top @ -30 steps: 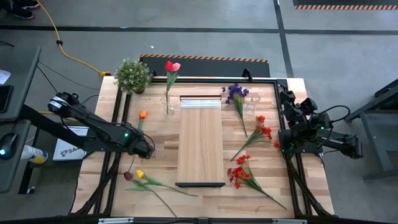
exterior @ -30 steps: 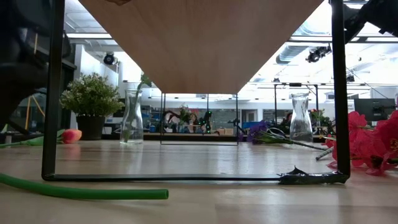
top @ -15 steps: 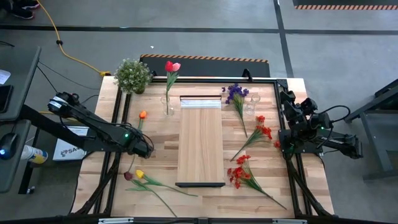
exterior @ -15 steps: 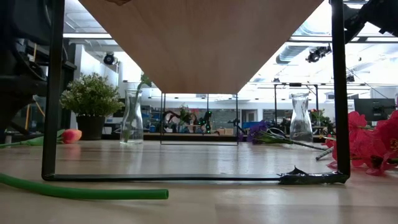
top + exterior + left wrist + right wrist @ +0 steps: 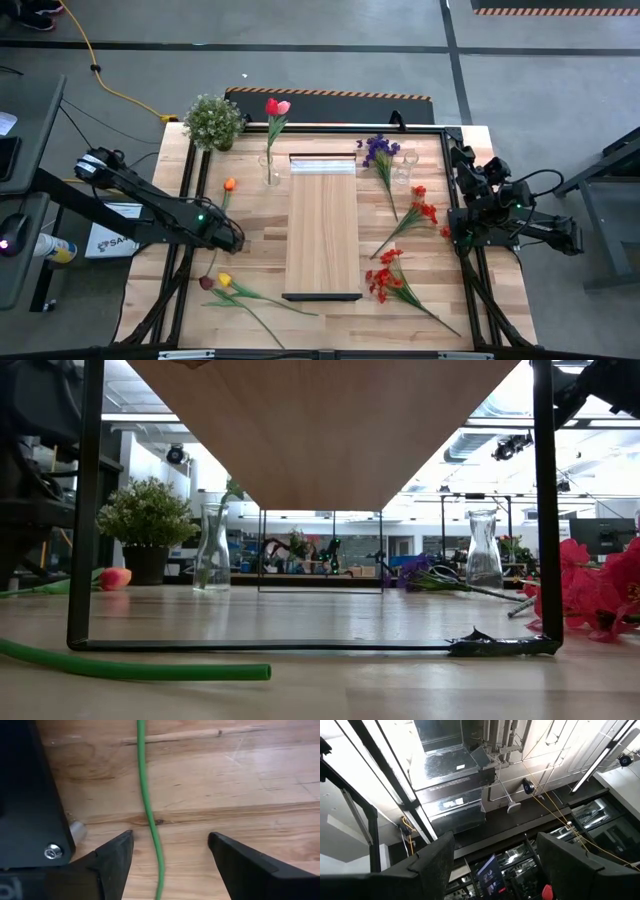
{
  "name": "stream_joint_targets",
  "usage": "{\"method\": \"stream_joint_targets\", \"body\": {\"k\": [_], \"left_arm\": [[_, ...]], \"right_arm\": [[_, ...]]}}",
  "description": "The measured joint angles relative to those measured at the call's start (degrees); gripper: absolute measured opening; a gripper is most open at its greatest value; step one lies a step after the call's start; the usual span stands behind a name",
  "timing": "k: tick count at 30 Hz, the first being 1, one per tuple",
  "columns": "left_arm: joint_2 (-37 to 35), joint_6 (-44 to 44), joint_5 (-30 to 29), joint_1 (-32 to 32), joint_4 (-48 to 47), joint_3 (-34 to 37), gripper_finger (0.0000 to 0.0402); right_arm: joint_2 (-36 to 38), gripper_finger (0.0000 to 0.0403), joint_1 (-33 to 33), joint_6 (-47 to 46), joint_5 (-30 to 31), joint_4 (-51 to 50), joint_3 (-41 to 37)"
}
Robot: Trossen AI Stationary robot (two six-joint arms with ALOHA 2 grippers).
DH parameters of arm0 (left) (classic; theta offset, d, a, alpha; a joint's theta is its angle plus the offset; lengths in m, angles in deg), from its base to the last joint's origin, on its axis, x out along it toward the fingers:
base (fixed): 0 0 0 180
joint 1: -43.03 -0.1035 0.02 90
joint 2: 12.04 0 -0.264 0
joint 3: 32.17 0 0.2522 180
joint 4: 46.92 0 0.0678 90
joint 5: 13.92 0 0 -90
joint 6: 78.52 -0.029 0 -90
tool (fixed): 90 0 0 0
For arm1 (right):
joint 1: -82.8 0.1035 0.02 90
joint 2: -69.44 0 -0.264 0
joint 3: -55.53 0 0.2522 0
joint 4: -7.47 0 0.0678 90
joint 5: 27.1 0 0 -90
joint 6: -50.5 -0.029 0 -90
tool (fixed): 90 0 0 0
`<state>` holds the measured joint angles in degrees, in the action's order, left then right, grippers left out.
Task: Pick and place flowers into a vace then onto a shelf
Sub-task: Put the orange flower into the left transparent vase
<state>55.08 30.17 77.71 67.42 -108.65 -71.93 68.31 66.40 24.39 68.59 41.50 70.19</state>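
Note:
The orange tulip (image 5: 229, 184) lies flat on the table's left side, its green stem (image 5: 149, 815) running toward the near edge. My left gripper (image 5: 232, 238) points down over that stem, open, with one finger on either side (image 5: 170, 847) and neither touching it. A red tulip (image 5: 276, 107) stands in a glass vase (image 5: 270, 170) at the far end of the shelf (image 5: 323, 225). My right gripper (image 5: 470, 215) waits at the table's right edge, pointing upward and open (image 5: 495, 850).
A second vase (image 5: 405, 168) stands right of the shelf, beside a purple sprig (image 5: 380, 150). Red sprays (image 5: 420, 213) (image 5: 390, 280) lie on the right side. Yellow and dark purple tulips (image 5: 220, 282) lie at the near left, and a potted plant (image 5: 213, 120) stands far left.
My left gripper has sunk a little toward the orange tulip's stem and rolled slightly about its own axis, staying open. The flowers have kept their places.

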Motion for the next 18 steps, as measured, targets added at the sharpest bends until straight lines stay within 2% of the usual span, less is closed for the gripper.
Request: {"method": "stream_joint_targets", "body": {"k": [5,16,18], "left_arm": [[0.1,0.4,0.1,0.0,0.8,0.0,0.0247],[0.1,3.0,-1.6,0.0,2.0,-0.1,0.0033],[0.1,3.1,-2.1,0.0,2.0,-0.1,0.002]], "right_arm": [[0.0,0.0271,0.0,0.4,0.1,0.0,0.0],[0.0,0.0271,0.0,0.4,0.1,0.0,0.0],[0.0,0.0272,0.0,0.0,0.1,0.0,0.0]]}}
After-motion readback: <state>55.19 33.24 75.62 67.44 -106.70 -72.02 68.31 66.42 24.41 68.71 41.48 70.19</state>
